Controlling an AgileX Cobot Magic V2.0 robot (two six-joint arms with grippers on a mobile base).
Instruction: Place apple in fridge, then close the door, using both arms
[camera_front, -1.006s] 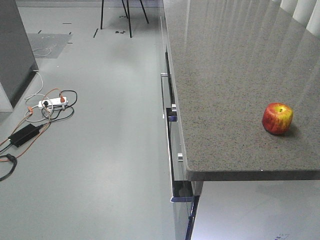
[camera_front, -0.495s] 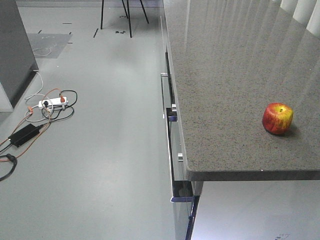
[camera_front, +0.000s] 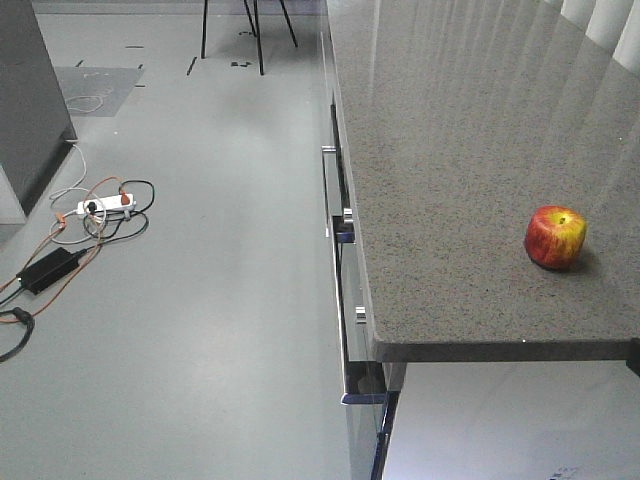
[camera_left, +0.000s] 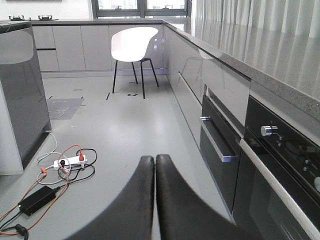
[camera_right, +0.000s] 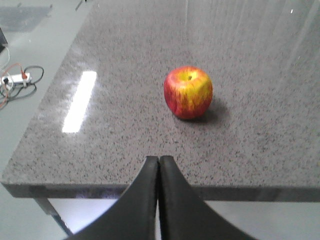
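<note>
The apple (camera_front: 555, 237) is red with yellow patches and stands upright on the speckled grey counter (camera_front: 440, 150), near its front right. In the right wrist view the apple (camera_right: 188, 92) lies ahead of my right gripper (camera_right: 159, 160) and slightly to its right. That gripper is shut and empty, hovering at the counter's front edge (camera_right: 100, 190), apart from the fruit. My left gripper (camera_left: 154, 159) is shut on nothing, out over the floor beside the cabinet fronts. The fridge and its door are out of view.
A power strip with tangled cables (camera_front: 100, 207) and a black adapter (camera_front: 45, 268) lie on the floor at the left. A dark grey panel (camera_front: 25, 100) stands far left. Drawer handles (camera_front: 345, 300) jut out below the counter. A white chair (camera_left: 132, 42) stands at the back, an oven (camera_left: 285, 165) to the right.
A small dark part has come into the front view's right edge, just under the counter lip. The apple has not moved.
</note>
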